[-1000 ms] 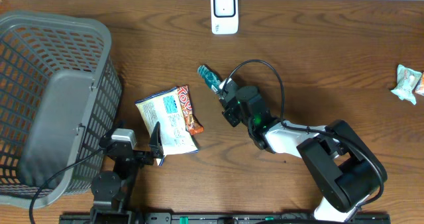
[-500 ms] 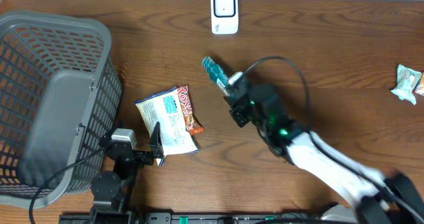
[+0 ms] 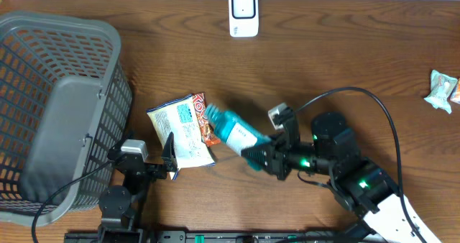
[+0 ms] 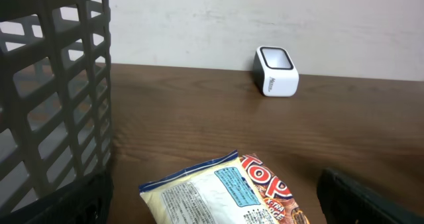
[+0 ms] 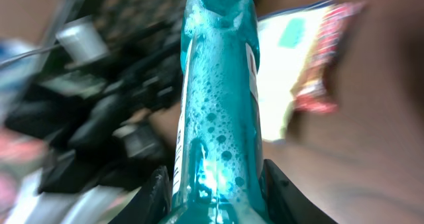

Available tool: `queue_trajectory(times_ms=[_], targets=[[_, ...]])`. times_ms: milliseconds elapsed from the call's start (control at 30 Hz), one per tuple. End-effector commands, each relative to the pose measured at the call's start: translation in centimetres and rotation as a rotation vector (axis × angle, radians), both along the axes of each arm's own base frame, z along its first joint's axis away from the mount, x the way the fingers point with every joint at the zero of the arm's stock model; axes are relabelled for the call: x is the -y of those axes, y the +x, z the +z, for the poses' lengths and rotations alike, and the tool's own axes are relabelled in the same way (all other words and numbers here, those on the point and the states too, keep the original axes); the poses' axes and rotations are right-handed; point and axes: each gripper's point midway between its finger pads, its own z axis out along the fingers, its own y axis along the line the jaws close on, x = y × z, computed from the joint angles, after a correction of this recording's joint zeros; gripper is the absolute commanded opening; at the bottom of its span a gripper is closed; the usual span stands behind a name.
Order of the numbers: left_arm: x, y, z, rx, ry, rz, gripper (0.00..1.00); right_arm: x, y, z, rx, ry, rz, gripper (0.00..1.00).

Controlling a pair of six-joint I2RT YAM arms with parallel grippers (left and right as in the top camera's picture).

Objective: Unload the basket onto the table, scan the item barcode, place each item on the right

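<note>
Right gripper (image 3: 257, 157) clamps the teal bottle (image 3: 231, 131) by one end; tilted and liquid-heavy, it may slip or twist before reaching the scanner (image 3: 244, 13).

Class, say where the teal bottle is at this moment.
In the overhead view the teal bottle lies mid-table, gripped by the right end effector, its free end next to the snack packet.

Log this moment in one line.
right gripper: shut on bottle, lifted near bag | left gripper: open, empty | scanner: at far edge, bottle not at it
</note>
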Motion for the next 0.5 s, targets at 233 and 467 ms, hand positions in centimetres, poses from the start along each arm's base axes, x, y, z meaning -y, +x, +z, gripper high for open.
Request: queue_trajectory(times_ms=[233, 467], targets=[[-0.1, 0.0, -1.5, -0.038, -0.002, 0.007, 0.98, -0.5, -3.9, 2.6, -0.087, 0.115, 0.157, 0.01], [-0.1, 0.0, -1.5, -0.038, -0.002, 0.007, 0.98, 1.7, 1.5, 0.1, 0.192, -0.113, -0.058, 0.01]])
